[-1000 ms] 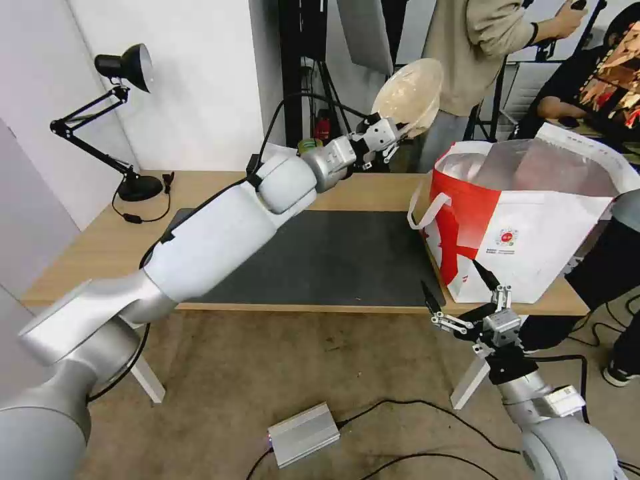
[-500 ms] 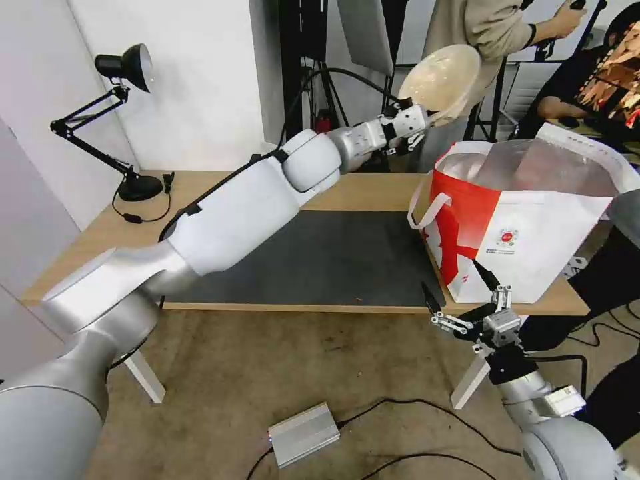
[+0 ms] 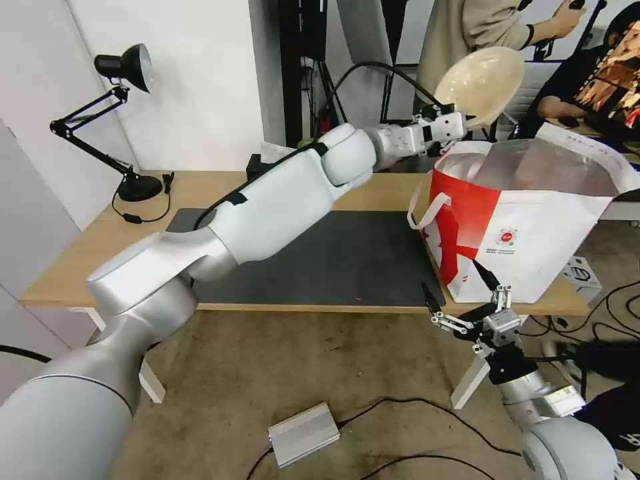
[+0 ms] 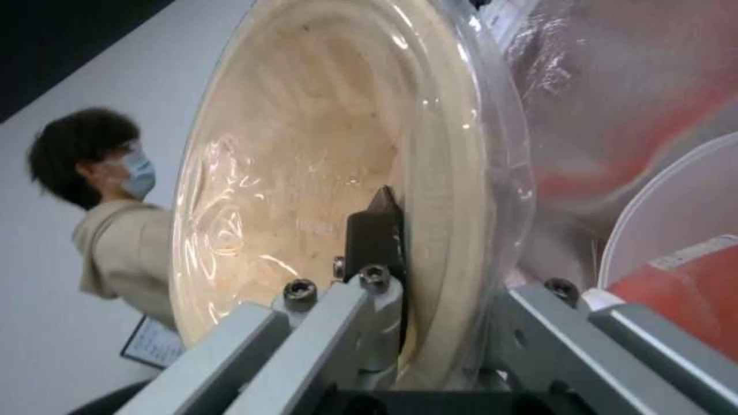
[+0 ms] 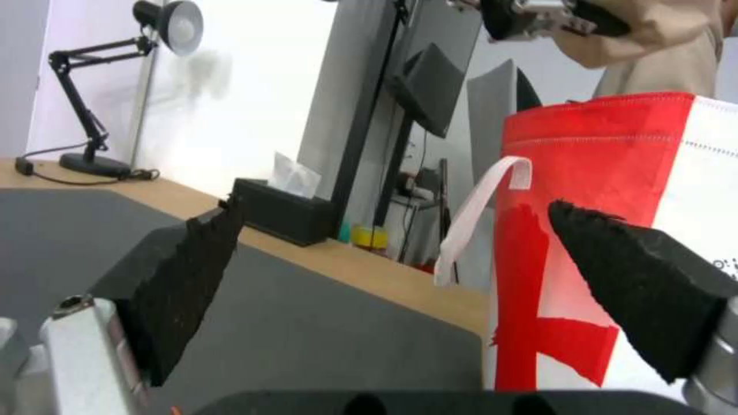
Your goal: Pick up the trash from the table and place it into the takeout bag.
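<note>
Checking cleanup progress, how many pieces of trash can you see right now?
1: the beige bowl, held by the left end effector above the bag. Others may lie hidden inside the bag.

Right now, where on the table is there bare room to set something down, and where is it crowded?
The dark grey mat is bare from the takeout bag across to its lamp-side end. Bare wood lies between the mat and the desk lamp. The bag's end is crowded: the left tool holds the beige bowl above the bag's mouth, and the open right tool is just in front of the table's front edge.
</note>
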Robot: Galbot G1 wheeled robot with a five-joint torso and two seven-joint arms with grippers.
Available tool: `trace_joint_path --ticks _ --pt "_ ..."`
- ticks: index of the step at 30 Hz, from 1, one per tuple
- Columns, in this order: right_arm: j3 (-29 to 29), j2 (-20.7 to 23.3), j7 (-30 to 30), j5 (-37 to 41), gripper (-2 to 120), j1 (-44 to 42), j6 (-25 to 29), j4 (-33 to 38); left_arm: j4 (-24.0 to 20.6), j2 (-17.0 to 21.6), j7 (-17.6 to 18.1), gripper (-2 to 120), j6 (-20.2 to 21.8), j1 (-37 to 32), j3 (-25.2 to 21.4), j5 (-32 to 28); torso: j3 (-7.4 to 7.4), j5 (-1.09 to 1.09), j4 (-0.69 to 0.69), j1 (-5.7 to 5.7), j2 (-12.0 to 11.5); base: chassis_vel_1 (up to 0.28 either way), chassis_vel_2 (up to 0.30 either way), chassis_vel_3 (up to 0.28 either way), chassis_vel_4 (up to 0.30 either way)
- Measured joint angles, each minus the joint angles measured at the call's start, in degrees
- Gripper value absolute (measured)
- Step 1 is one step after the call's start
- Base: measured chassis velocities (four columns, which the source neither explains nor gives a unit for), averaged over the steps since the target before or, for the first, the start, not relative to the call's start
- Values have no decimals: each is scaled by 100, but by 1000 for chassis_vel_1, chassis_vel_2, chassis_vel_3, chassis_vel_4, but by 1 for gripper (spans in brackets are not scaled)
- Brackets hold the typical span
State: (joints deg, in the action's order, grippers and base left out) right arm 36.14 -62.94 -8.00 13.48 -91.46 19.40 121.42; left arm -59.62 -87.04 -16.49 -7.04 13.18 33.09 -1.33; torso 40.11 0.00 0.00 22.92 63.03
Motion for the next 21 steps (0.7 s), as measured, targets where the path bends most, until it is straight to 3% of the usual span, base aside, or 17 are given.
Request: trace_joint_path --ticks 10,21 --pt "0 0 0 0 99 0 0 0 504 -431 -66 2 -239 2 -38 396 0 1 -1 -1 0 0 0 0 0" --pt "0 0 0 0 99 0 0 0 573 -440 -113 2 -364 -9 14 903 0 0 0 0 0 0 0 0 0"
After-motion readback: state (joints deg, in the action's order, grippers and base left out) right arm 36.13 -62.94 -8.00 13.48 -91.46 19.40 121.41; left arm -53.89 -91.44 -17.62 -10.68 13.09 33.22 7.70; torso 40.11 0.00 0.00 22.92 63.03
